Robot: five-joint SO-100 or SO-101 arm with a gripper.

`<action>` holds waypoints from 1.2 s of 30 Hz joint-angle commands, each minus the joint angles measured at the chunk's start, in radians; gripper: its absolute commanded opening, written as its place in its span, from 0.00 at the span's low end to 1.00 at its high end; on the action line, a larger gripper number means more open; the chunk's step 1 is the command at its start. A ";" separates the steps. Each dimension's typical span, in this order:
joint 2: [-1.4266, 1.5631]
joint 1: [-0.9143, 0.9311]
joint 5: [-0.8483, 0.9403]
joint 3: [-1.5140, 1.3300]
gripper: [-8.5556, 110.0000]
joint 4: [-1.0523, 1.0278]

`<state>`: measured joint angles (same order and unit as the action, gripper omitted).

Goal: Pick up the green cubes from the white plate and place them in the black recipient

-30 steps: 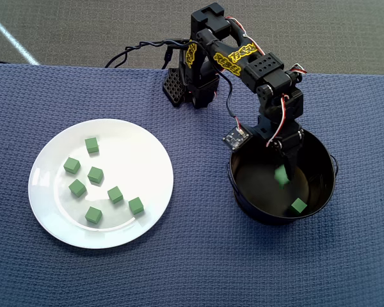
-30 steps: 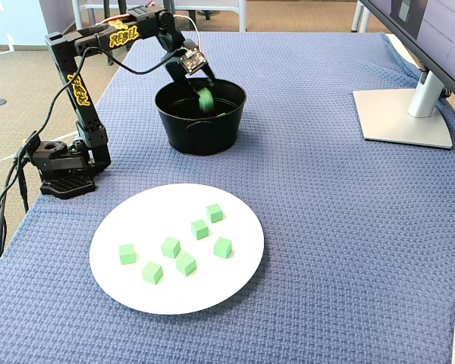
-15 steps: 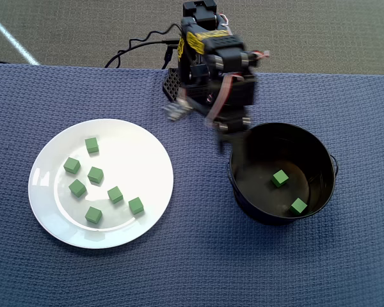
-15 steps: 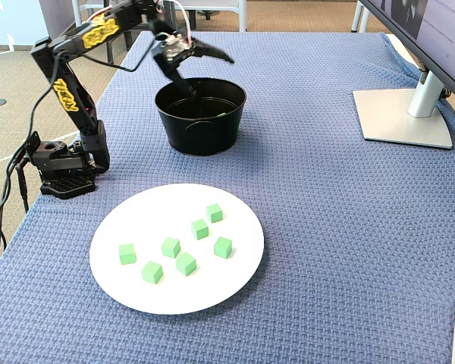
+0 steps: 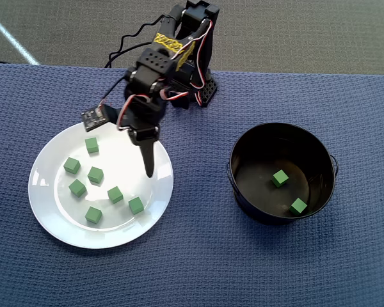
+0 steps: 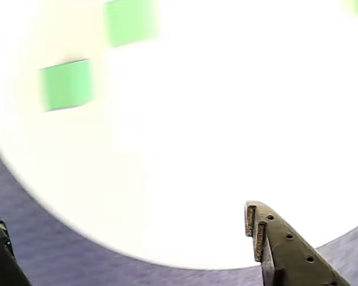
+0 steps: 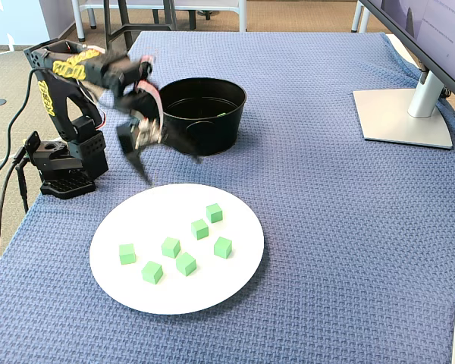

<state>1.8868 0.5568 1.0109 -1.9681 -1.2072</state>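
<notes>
The white plate (image 5: pixel 51 217) lies at the left of the overhead view and holds several green cubes (image 5: pixel 95 174). The plate also shows in the fixed view (image 7: pixel 212 284) with its cubes (image 7: pixel 199 228). The black recipient (image 5: pixel 262 137) stands to the right with two green cubes (image 5: pixel 280 178) inside; it shows in the fixed view (image 7: pixel 212 129) behind the plate. My gripper (image 5: pixel 146 160) is open and empty, hovering over the plate's near-arm edge (image 7: pixel 171 168). In the wrist view my gripper (image 6: pixel 125 238) has its fingers wide apart over the plate (image 6: pixel 227 119), with blurred cubes (image 6: pixel 65 84) farther off.
A blue woven cloth (image 5: pixel 198 256) covers the table. The arm's base (image 7: pixel 64 163) stands at the table's left edge in the fixed view, with cables beside it. A monitor stand (image 7: pixel 402 114) sits at the far right.
</notes>
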 commanded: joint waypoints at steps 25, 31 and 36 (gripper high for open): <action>-0.307 0.296 0.462 0.132 0.40 0.109; -0.249 0.356 0.535 0.075 0.39 0.107; -0.270 0.400 0.575 0.061 0.39 0.133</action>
<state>1.5723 0.9281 1.5509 -1.9113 -1.0937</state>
